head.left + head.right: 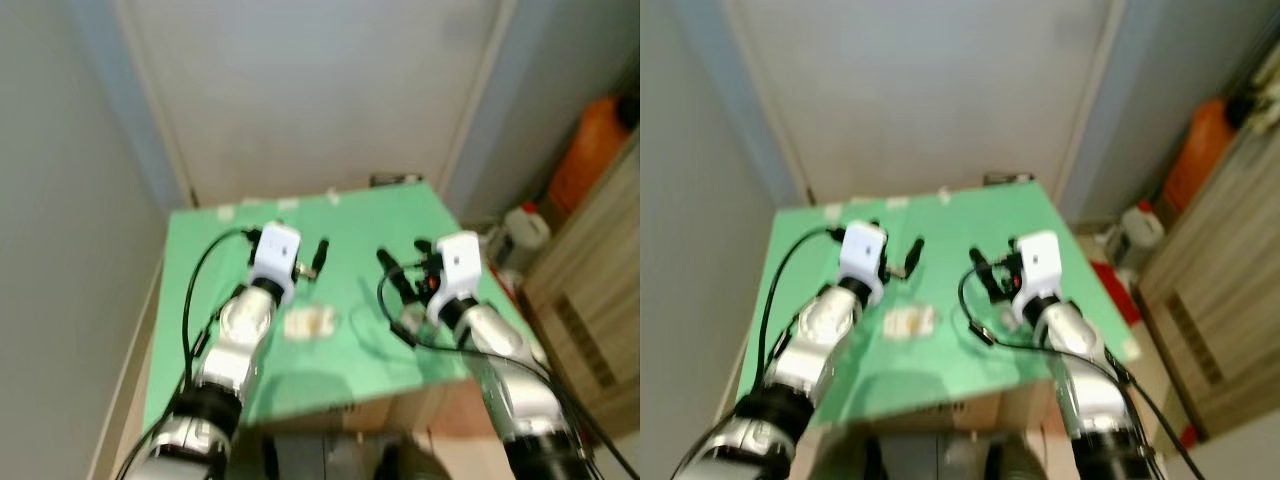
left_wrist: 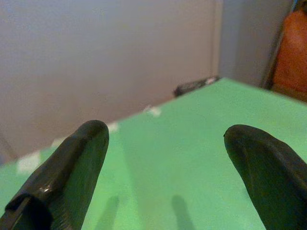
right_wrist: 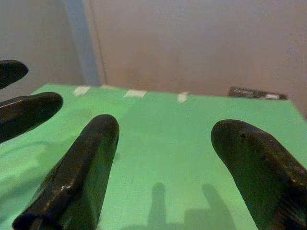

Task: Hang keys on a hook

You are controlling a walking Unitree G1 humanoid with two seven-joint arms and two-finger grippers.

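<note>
A green tabletop (image 1: 360, 225) stands against a pale wall. Both robot arms reach out over it. The left gripper (image 2: 163, 167) has its fingers (image 2: 67, 177) spread wide apart, holding nothing, above the bare green surface. The right gripper (image 3: 168, 167) is likewise wide open and empty, hovering above the tabletop. A small pale blurred object (image 1: 308, 323), possibly the keys, lies near the tabletop's front edge, between the two arms and nearer the left one.
</note>
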